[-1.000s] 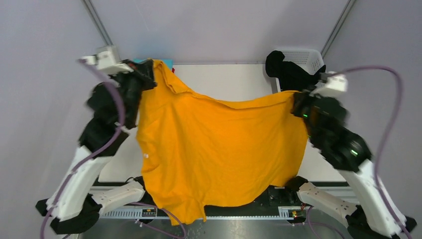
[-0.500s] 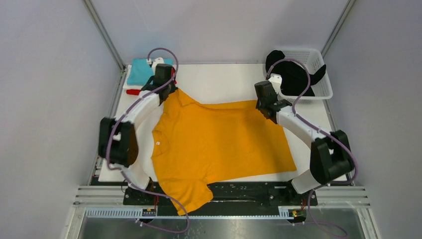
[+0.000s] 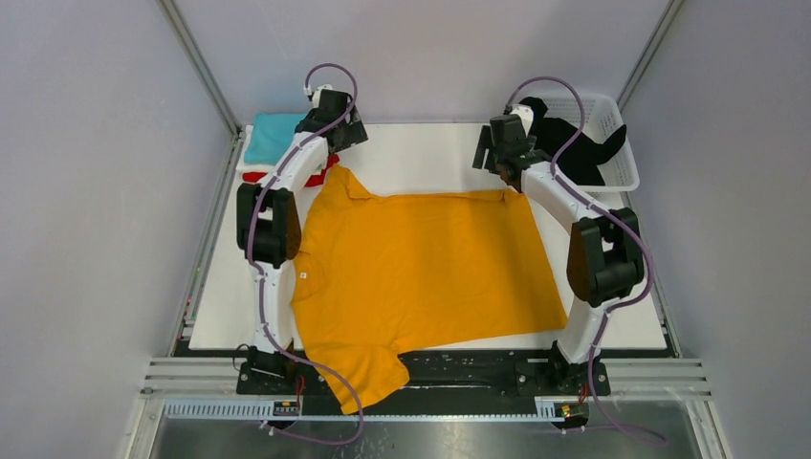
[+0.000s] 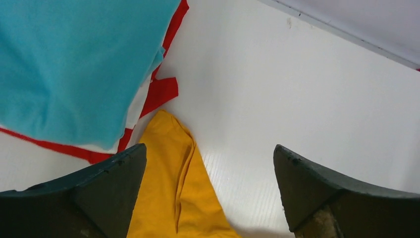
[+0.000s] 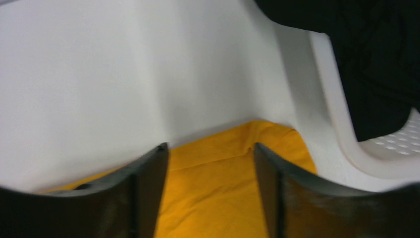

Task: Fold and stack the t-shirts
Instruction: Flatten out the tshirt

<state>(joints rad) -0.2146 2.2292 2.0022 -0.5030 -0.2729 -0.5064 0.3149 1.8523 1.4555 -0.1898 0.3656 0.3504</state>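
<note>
Lying flat: orange shirt spread out unfolded on the table, one sleeve draped over the near edge.
Left arm: left gripper has its jaws wide apart with nothing in them. The far sleeve tip of the orange shirt lies between them, closer to the left-hand jaw.
Right arm: right gripper is released too and empty. A shirt corner sits just past the right-hand jaw's tip.
Stack: teal shirt on top, with a white shirt and a red shirt under it, just outside the left gripper's left-hand jaw (folded already, by the look of it).
Far right: basket beside the right gripper's right-hand jaw, with the black shirt heaped in it unfolded.
Done: three shirts stacked, I'd judge.
Left to do: fold the orange shirt and add it to the stack, then do the same with the black shirt (roughly halfway through, then).
</note>
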